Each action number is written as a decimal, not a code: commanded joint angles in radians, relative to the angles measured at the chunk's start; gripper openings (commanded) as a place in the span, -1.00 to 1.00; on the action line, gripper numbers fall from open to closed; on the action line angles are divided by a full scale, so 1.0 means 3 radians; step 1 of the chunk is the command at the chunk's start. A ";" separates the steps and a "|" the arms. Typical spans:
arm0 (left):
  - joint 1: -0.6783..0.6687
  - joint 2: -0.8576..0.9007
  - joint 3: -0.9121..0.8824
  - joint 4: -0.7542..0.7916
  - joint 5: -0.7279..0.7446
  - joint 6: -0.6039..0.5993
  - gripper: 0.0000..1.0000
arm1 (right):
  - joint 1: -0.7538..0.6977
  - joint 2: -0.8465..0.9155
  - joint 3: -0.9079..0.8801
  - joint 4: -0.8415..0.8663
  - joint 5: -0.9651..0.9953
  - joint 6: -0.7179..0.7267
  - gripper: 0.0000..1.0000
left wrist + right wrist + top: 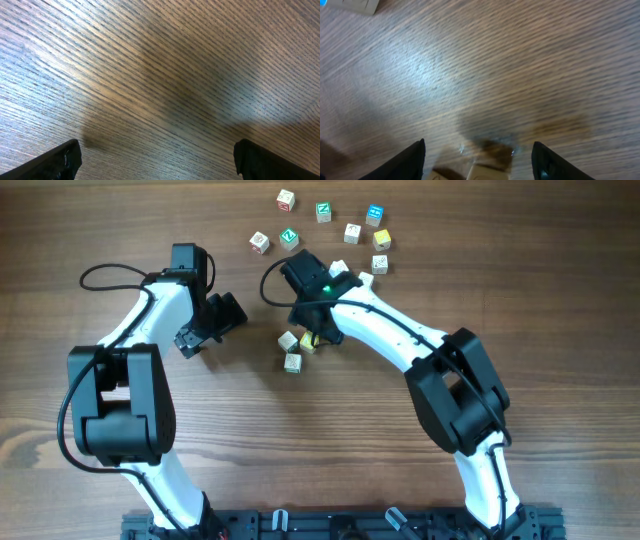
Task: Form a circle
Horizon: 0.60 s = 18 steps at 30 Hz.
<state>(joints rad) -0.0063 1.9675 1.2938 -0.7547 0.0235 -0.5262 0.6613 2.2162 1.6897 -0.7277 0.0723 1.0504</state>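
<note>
A small cluster sits at mid-table: a cream cube [288, 340], a yellow cube [308, 342] and another cream cube [293, 362]. They lie close together, and part of the group is hidden under my right gripper [318, 330], so I cannot tell whether they close into a circle. In the right wrist view the right gripper [480, 160] is open. A cream cube [490, 172] lies low between its fingers, touching neither, with a second cube [440, 176] beside it. My left gripper [208, 327] hangs to the left of the cluster. It is open [157, 160] over bare wood.
Several loose letter cubes are scattered at the far side: white ones [286, 198] [352, 232], green-faced ones [323, 212] [288, 237], a blue one [375, 216], and a yellow one [381, 240]. A cube's edge [355, 5] shows in the top left corner of the right wrist view.
</note>
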 commanded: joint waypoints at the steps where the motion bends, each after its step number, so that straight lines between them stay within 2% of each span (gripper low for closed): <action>1: 0.0009 0.0038 -0.0018 0.0008 -0.0033 -0.0019 1.00 | -0.0075 0.0042 -0.0011 0.0004 0.0108 -0.0187 0.42; 4: 0.0009 0.0038 -0.0019 0.0008 -0.0033 -0.0019 1.00 | -0.0128 0.0042 -0.0011 0.0003 0.0136 -0.0454 0.51; 6: 0.0009 0.0038 -0.0019 0.0008 -0.0033 -0.0019 1.00 | -0.0160 0.0042 -0.0011 -0.0013 0.0137 -0.0451 0.56; 18: 0.0009 0.0038 -0.0019 0.0008 -0.0033 -0.0019 1.00 | -0.0168 0.0045 -0.0011 -0.0011 0.0184 -0.0450 0.54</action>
<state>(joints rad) -0.0063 1.9675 1.2938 -0.7547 0.0235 -0.5262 0.6121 2.2162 1.6897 -0.7292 0.0994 0.9348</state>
